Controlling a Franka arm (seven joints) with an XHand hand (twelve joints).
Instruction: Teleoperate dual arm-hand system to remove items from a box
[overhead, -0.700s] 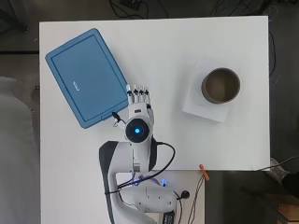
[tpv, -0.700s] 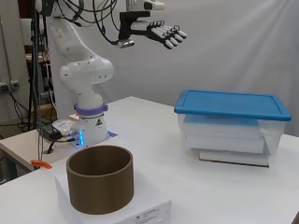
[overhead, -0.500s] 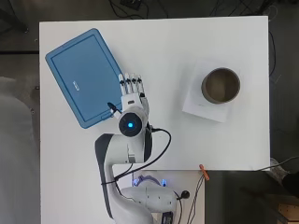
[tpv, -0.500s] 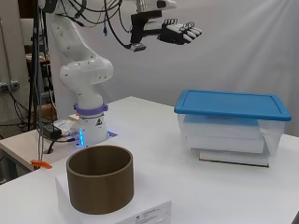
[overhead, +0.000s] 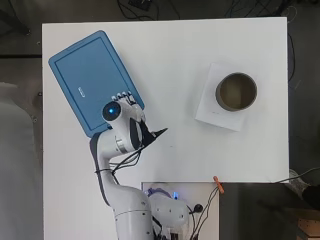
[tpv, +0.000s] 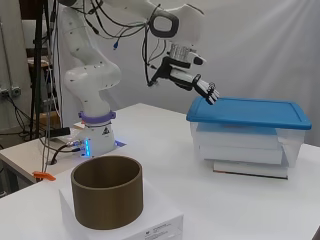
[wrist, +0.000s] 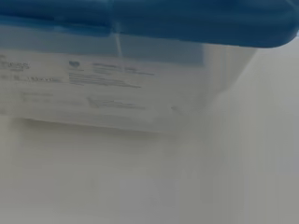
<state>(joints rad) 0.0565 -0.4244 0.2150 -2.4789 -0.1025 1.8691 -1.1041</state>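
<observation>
Overhead down, side across, wrist close

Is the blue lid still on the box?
Yes, the blue lid sits flat across the top of the clear box in the side view, and the hand is at its near edge.

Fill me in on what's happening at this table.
A white robot arm is reaching its hand toward a clear plastic box that has its blue lid on. The fingers are straight and sit at the lid's near edge; contact cannot be confirmed. Nothing has been taken out yet. Apart from the box, a brown cylinder stands on a flat white box, untouched.
</observation>
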